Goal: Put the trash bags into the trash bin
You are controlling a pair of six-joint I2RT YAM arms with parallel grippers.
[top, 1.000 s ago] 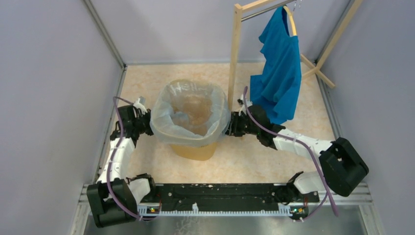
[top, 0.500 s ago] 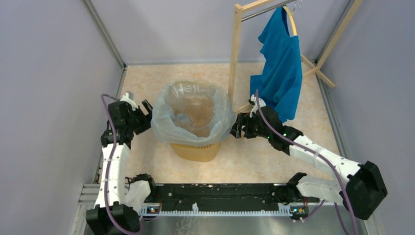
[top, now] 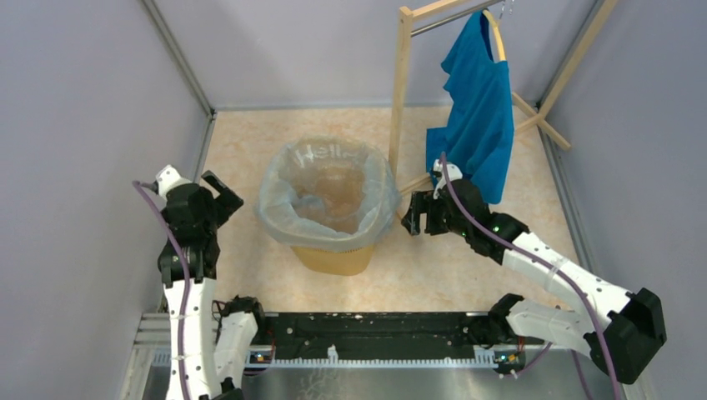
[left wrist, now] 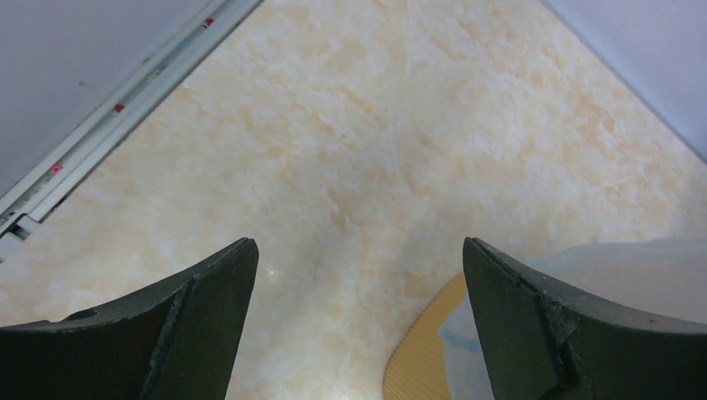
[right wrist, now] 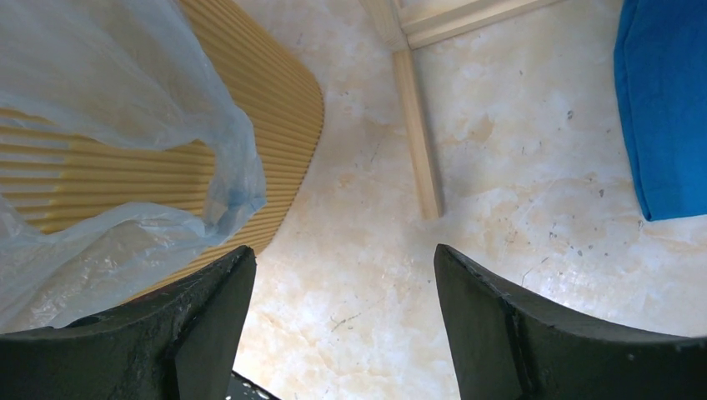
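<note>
The yellow-orange trash bin (top: 333, 258) stands mid-floor with the pale translucent trash bag (top: 288, 218) lining it, its film folded over the rim. The bin's ribbed wall (right wrist: 283, 100) and the bag's hanging edge (right wrist: 125, 92) fill the right wrist view's left side; a corner of each, bin (left wrist: 421, 358) and bag (left wrist: 634, 267), shows at the lower right of the left wrist view. My left gripper (top: 218, 192) is open, raised to the left of the bin and clear of it. To the bin's right my right gripper (top: 414, 218) is open too, holding nothing.
A wooden clothes rack (top: 402, 92) stands just behind and right of the bin, its foot (right wrist: 417, 125) on the floor near my right gripper. A blue shirt (top: 473, 125) hangs from it. Grey walls close in on both sides.
Both grippers opened and let go of the bag's rim. The left arm swung up and away to the left; the right gripper backed off to the right. The bag stays draped over the bin.
</note>
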